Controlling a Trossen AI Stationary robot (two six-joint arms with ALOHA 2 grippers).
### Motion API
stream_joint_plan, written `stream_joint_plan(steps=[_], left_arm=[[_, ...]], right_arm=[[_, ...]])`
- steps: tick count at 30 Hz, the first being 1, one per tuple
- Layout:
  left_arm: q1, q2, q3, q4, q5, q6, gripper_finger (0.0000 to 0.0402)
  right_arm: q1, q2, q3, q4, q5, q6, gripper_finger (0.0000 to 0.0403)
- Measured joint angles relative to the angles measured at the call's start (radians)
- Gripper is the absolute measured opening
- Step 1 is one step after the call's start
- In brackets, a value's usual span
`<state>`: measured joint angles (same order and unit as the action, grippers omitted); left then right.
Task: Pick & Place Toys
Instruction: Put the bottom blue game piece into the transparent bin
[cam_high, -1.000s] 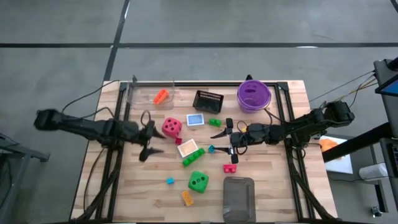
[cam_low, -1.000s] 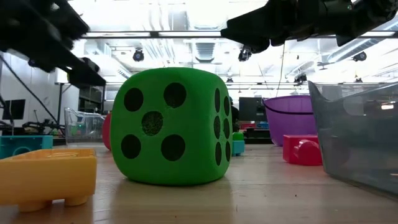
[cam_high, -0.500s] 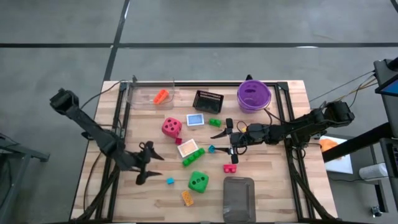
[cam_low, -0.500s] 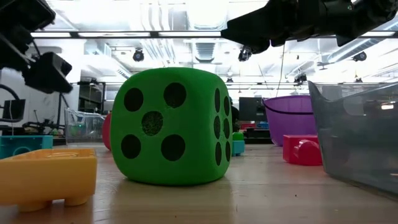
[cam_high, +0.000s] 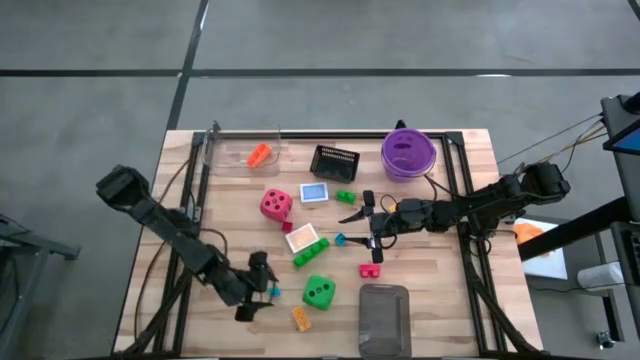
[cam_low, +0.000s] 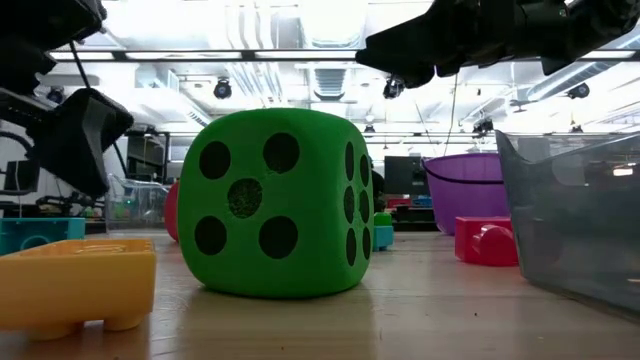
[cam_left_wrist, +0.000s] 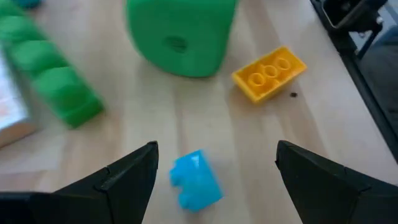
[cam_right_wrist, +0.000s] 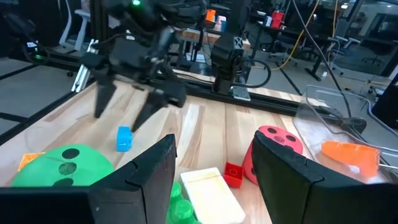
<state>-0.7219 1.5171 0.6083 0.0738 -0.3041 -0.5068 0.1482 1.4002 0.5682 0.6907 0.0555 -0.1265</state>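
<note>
1. Brick: the small blue brick (cam_left_wrist: 195, 179) lies on the table (cam_high: 440, 300) between the spread fingers of the left gripper (cam_left_wrist: 214, 171), untouched.
2. Just beyond the fingertips sit the green die (cam_left_wrist: 180, 31) and yellow brick (cam_left_wrist: 269, 73).
3. Risk: a skewed descent could clip and scoot the brick away.
4. The right gripper (cam_high: 362, 228) hangs half-open, empty, mid-table.

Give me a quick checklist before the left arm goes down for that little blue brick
1. Left gripper jaws open: ok.
2. Blue brick between the open jaws, seen from the left wrist: ok.
3. Green die and yellow brick apart from the blue brick: ok.
4. Height above the table: low, but still clear.
5. Right gripper parked mid-table, away from the pick: ok.
</note>
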Motion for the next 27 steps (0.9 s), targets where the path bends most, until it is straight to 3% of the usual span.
stream_joint_plan(steps=[10,19,22,27], left_arm=[[0.004,0.179,0.174,-0.323,-0.008,-0.088,0.0329],[0.005,0.178,0.182,-0.336,-0.051,-0.101,0.0325],[0.006,0.178,0.182,-0.336,-0.051,-0.104,0.0307],[0.006,0.178,0.182,-0.338,-0.047,-0.115,0.0244]], right_arm=[[0.0,0.0,0.0,-0.008,0.0,0.0,0.0203],[0.0,0.0,0.0,-0.011,0.0,0.001,0.0203],[0.0,0.0,0.0,-0.011,0.0,0.004,0.0203],[0.0,0.0,0.0,-0.011,0.0,0.005,0.0203]])
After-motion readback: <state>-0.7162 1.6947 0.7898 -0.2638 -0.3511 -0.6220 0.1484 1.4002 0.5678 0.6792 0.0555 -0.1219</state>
